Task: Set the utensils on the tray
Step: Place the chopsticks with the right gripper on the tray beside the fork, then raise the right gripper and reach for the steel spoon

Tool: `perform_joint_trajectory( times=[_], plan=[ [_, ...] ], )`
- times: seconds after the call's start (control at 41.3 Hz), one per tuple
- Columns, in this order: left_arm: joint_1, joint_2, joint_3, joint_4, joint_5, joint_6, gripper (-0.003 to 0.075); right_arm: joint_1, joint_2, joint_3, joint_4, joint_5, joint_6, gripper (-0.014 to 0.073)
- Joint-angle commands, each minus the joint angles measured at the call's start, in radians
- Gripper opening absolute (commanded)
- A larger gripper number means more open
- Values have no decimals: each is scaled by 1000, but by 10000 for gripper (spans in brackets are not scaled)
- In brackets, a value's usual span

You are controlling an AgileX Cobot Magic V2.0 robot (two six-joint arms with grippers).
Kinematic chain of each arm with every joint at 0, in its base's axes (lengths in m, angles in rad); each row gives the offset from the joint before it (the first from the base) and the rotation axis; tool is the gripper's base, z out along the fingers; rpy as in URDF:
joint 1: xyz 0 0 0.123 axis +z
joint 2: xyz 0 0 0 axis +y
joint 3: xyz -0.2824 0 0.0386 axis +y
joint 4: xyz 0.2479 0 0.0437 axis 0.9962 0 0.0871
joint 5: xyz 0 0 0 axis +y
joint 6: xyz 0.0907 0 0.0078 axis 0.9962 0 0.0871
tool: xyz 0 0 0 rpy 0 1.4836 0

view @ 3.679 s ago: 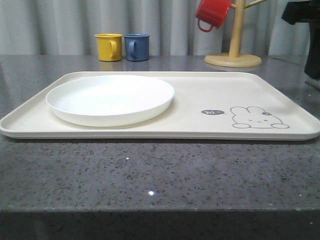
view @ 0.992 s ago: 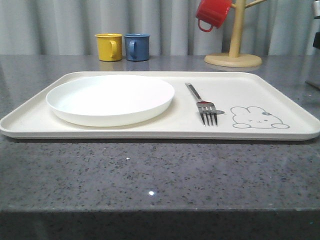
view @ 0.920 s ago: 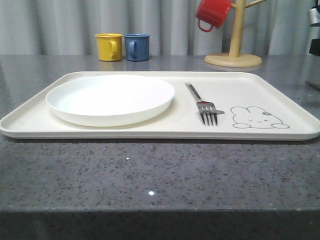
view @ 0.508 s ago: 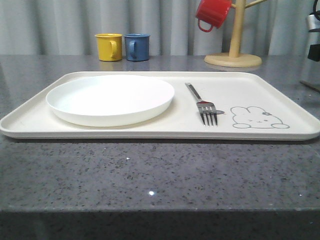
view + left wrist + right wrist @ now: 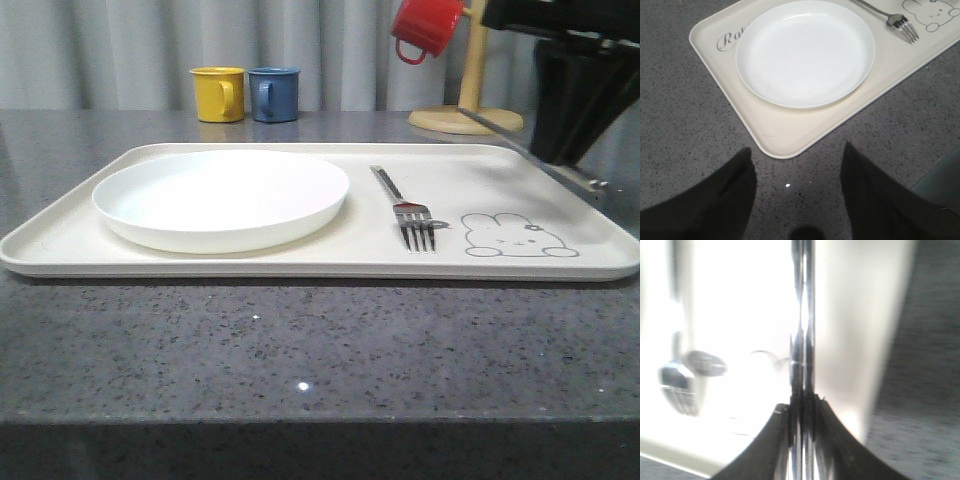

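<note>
The cream tray lies on the grey counter with a silver fork on it, between the plate and the rabbit drawing. My right gripper hangs over the tray's right end, shut on a pair of slim metal chopsticks that slant above the tray. In the right wrist view, which is blurred, the chopsticks run straight out from the shut right gripper over the tray, with the fork off to the side. My left gripper is open and holds nothing, above the counter by the tray's near left corner.
A round white plate takes up the tray's left half. Behind the tray stand a yellow mug and a blue mug. A red mug hangs on a wooden stand at the back right.
The fork came onto the tray between the oldest frame and a second ago. Since half a second ago my right arm has swung in over the tray's right end with the chopsticks.
</note>
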State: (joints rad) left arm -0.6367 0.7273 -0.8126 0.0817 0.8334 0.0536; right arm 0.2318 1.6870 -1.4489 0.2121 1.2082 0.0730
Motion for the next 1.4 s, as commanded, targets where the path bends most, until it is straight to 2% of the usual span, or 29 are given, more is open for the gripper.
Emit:
perform_joint_trajectory(
  times=[0.0,0.097,0.484,0.557,0.823,0.944,1.065,1.234,1.38],
  plan=[
    [-7,-3,-26,3,-69,-10,367,35,-23,-30,19,-59,78,17],
    [-7,-3,-26,3,-69,-10,367,55,-7,-30,20,-103,135,17],
    [-7,-3,-26,3,-69,-10,367,58,59,-30,52,-111,146,20],
    [-7,-3,-26,3,-69,-10,367,58,60,-30,57,-103,146,47],
    [-7,-3,-26,3,-69,-10,367,58,60,-32,50,-76,145,237],
    [-7,-3,-26,3,-69,-10,367,57,29,-33,27,-81,122,241],
    [-7,-3,-26,3,-69,-10,367,57,-40,-33,-35,-61,49,241],
    [-7,-3,-26,3,-69,-10,367,42,-164,-3,-206,-24,39,236],
    [-7,-3,-26,3,-69,-10,367,-45,-243,57,-279,-25,38,236]
  ],
)
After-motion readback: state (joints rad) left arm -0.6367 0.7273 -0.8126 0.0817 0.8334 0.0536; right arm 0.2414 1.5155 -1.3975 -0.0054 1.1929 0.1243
